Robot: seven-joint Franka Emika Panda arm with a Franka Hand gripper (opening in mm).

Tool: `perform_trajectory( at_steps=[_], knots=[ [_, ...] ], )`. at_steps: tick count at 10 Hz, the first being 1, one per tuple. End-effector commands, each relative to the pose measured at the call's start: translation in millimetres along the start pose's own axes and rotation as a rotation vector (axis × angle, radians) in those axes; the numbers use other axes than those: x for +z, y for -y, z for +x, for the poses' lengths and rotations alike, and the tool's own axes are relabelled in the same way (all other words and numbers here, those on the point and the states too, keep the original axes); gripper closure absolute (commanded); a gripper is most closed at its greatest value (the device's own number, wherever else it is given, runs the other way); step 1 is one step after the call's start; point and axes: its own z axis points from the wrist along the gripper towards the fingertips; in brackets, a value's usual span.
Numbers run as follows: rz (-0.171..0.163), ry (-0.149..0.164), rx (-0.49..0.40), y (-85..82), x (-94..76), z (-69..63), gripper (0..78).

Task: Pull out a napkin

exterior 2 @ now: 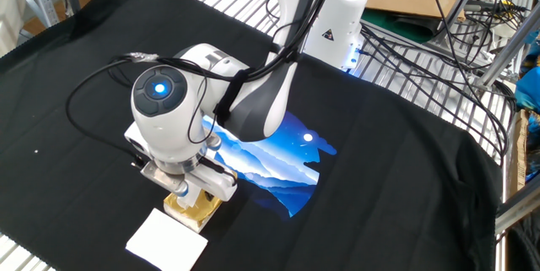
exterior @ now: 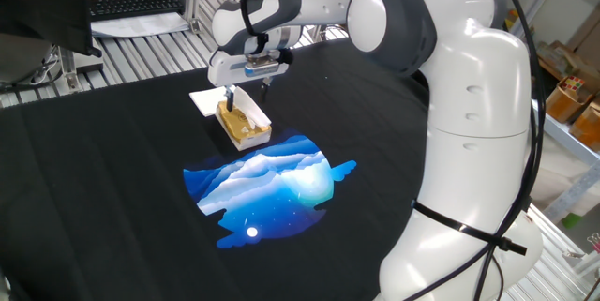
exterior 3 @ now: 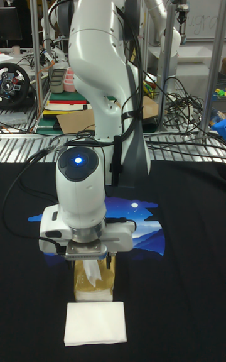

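**Fingers down on the tissue pack, open around white paper at its top**

The gripper (exterior 3: 94,266) sits straight above the golden-brown pack (exterior: 246,125), which lies on the black cloth (exterior: 112,188) that covers the worktop. In the tall fixed view the fingers (exterior 3: 80,261) reach down onto the top of the pack, and a crumpled tuft of white paper, the napkin (exterior 3: 94,271), stands up between them. The fingers are wide open around that tuft, not pinching it; the rest of the napkin is inside the pack and cannot be seen.

In one fixed view the pack lies slantwise just above the blue mountain print (exterior: 272,184) on the cloth, and the gripper (exterior: 229,102) touches down at the pack's far end. A flat white sheet (exterior: 205,100) lies on the cloth just beside that same end, partly hidden behind the fingers.

In the other fixed view the wrist of the arm, with its lit blue ring (exterior 2: 158,88), covers most of the pack (exterior 2: 192,211); only a golden corner shows below the gripper (exterior 2: 187,193). The white sheet (exterior 2: 166,236) lies squarely on the cloth, right next to the pack on the side away from the print. The tall view shows the same order: print (exterior 3: 147,224) furthest back, pack (exterior 3: 94,283) in the middle, sheet (exterior 3: 95,323) nearest the camera.
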Motion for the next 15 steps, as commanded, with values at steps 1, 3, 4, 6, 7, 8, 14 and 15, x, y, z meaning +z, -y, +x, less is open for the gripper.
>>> perform_trajectory(
  at_steps=[1, 3, 4, 6, 7, 8, 14, 15],
  knots=[
    [0.001, 0.003, -0.004, 0.9, -1.3, -0.7, 0.1],
    [0.001, 0.005, -0.014, 0.9, -1.3, -0.7, 0.1],
    [0.001, 0.005, -0.017, 0.9, -1.3, -0.7, 0.1],
    [0.000, 0.005, -0.020, 1.0, -1.3, -0.7, 0.1],
    [0.000, 0.005, -0.021, 1.0, -1.3, -0.7, 0.1],
    [0.001, 0.005, -0.022, 1.0, -1.3, -0.7, 0.1],
    [-0.001, 0.005, -0.034, 1.0, -1.3, -0.7, 0.1],
    [-0.001, 0.005, -0.036, 1.0, -1.3, -0.7, 0.1]
  ],
)
